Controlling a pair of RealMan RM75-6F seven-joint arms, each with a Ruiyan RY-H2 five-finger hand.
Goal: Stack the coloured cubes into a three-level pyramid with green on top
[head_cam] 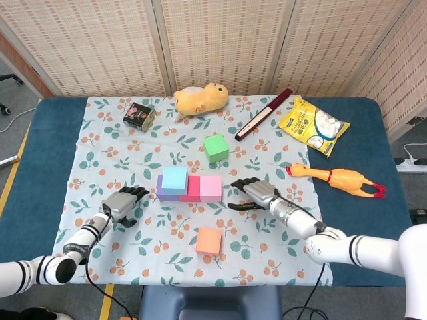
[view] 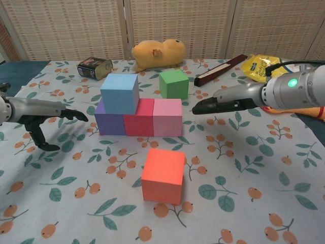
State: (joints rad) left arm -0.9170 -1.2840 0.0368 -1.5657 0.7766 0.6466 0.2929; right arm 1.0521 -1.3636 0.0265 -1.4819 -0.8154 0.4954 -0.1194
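Head view: purple [head_cam: 161,193], red [head_cam: 193,189] and pink [head_cam: 211,189] cubes form a row, a blue cube [head_cam: 175,181] atop the purple-red end. The green cube [head_cam: 215,148] sits behind, the orange cube [head_cam: 209,241] in front. Both hands, left [head_cam: 121,206] and right [head_cam: 257,195], hover empty, fingers apart.

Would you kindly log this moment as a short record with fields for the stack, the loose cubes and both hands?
base row: purple cube, red cube, pink cube, side by side
second level: blue cube over purple and red
loose: orange cube in front; green cube behind
left hand: open, empty
right hand: empty, fingers extended toward pink cube
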